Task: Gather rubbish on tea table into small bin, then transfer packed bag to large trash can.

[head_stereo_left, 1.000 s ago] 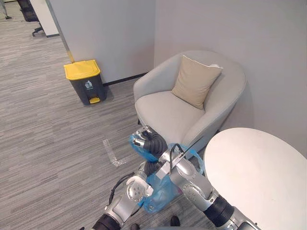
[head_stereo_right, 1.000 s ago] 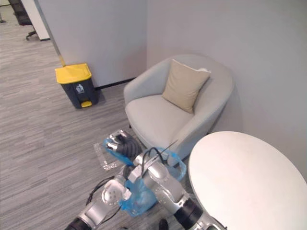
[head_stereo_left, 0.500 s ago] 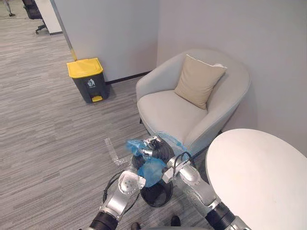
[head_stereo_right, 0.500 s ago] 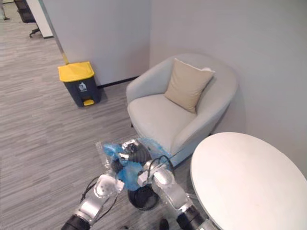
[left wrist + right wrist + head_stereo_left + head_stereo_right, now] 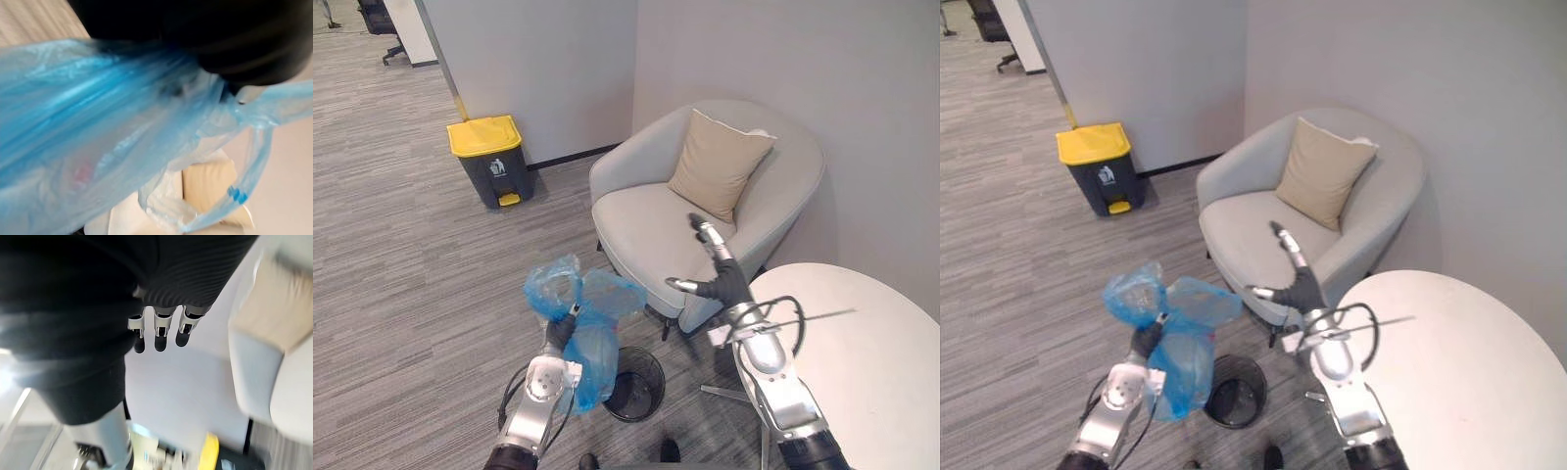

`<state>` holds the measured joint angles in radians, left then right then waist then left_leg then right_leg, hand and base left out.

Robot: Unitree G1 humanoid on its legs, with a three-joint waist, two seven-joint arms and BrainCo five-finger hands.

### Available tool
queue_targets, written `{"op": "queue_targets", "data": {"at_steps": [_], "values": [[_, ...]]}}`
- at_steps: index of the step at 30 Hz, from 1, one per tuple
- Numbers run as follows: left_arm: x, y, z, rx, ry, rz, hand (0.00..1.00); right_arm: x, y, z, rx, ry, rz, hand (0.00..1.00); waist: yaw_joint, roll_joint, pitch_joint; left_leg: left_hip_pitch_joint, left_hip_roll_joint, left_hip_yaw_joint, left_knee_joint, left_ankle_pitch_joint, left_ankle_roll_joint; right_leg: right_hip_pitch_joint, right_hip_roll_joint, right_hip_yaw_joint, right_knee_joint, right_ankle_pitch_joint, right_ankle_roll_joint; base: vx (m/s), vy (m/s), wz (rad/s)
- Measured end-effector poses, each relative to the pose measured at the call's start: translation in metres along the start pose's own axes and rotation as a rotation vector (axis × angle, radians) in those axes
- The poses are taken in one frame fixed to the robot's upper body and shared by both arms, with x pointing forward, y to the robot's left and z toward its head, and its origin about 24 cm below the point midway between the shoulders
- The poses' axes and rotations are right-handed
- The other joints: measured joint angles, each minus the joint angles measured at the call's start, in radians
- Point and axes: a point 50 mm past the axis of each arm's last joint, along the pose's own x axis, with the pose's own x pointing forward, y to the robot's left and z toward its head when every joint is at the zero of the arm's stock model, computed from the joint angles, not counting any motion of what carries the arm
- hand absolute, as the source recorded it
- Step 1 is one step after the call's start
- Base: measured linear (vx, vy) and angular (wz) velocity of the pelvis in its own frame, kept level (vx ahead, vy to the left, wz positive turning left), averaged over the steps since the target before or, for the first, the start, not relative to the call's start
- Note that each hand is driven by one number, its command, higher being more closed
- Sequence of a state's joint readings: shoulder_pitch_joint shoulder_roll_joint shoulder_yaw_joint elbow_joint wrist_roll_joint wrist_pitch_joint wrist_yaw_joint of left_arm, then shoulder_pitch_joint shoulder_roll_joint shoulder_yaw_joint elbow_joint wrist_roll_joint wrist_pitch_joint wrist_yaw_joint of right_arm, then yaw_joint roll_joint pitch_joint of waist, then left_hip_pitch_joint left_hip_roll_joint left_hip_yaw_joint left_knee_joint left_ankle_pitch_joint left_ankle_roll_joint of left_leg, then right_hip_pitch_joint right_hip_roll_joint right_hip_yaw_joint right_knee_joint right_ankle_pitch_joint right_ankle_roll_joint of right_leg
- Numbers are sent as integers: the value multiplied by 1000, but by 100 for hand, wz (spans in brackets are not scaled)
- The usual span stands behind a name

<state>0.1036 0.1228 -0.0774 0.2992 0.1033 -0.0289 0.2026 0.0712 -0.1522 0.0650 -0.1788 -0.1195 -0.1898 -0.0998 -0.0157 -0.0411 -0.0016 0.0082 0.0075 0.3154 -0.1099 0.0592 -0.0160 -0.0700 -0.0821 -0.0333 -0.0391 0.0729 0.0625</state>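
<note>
- The blue bag [image 5: 590, 360] was thin, see-through plastic, creased all over. It was bunched to a narrow neck, and its loose mouth flared above that into two crumpled lobes.
- In the left wrist view a pinkish patch and some pale shapes showed faintly through the plastic.
- The left hand [image 5: 560, 333] was closed round the gathered neck and held the bag up in the air. It was at the near left, above the floor [image 5: 401, 284].
- The bag hung with its long axis upright, mouth upward and rounded bottom downward. Its lower end was just left of the small bin [image 5: 644, 399], a black mesh bin standing on the floor.
- The right hand [image 5: 722, 282] was raised to the right of the bag and well apart from it. Its fingers were straight, its thumb stuck out sideways, and it held nothing.
- The floor was grey carpet with fine stripes.
- A white round tea table [image 5: 871, 372] stood at the near right.
- A pale grey armchair [image 5: 646, 225] with a beige cushion [image 5: 720, 164] sat beyond the bin, against a plain grey wall [image 5: 822, 69].
- The large trash can [image 5: 491, 168], dark grey with a yellow lid, stood far left at the foot of the wall, well apart from the bag.
</note>
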Motion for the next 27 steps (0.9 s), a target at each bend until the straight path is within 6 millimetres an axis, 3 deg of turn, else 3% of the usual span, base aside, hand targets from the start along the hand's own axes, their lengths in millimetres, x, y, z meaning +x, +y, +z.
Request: {"op": "queue_targets", "data": {"at_steps": [2,5,7,8,10,13,14,17,27], "values": [[-3,4,-7,-15,31,25,100,-6,-6,-8,-6,43,-48,0,0,0,0,0,0,-1,0,-1,0,0,-1,-1,-1,2,-2,0,0,0],[-7,11,-30,-51,132,64,100,-19,-9,-43,-8,210,-111,0,-1,0,1,-1,-1,-5,0,-1,0,3,2,-7,-6,-2,2,7,-18,5],[-13,12,-50,-99,231,87,100,-42,-6,-86,48,435,-140,0,1,-1,3,-1,-2,-13,0,-2,1,11,1,-18,-18,-2,2,7,-17,12],[-14,12,-55,-112,255,94,100,-49,-5,-95,60,493,-149,0,2,-1,5,1,-3,-16,0,-3,2,19,1,-20,-21,-2,2,34,-11,12],[-23,15,-74,-150,349,125,100,-82,-2,-130,106,723,-178,0,7,2,24,18,-2,-21,0,-8,1,40,0,-26,-23,-5,5,34,-6,6],[-33,17,-90,-183,429,147,100,-105,2,-148,149,865,-194,0,12,7,30,24,-2,-20,0,-13,0,46,0,-26,-24,-9,4,13,-1,0],[-41,19,-103,-211,489,163,100,-123,5,-159,170,961,-198,0,16,9,31,37,-2,-21,0,-19,-2,59,-1,-30,-23,-16,5,44,-3,1],[-51,17,-117,-247,569,183,100,-141,12,-168,196,1059,-187,0,21,10,32,51,-1,-23,0,-27,-5,74,-3,-37,-22,-22,4,37,-6,2],[-72,-2,-141,-280,714,161,100,-168,23,-180,202,1214,-159,0,35,21,50,83,-2,-15,4,-31,2,101,-5,-43,-11,-30,4,15,-6,-1]]}}
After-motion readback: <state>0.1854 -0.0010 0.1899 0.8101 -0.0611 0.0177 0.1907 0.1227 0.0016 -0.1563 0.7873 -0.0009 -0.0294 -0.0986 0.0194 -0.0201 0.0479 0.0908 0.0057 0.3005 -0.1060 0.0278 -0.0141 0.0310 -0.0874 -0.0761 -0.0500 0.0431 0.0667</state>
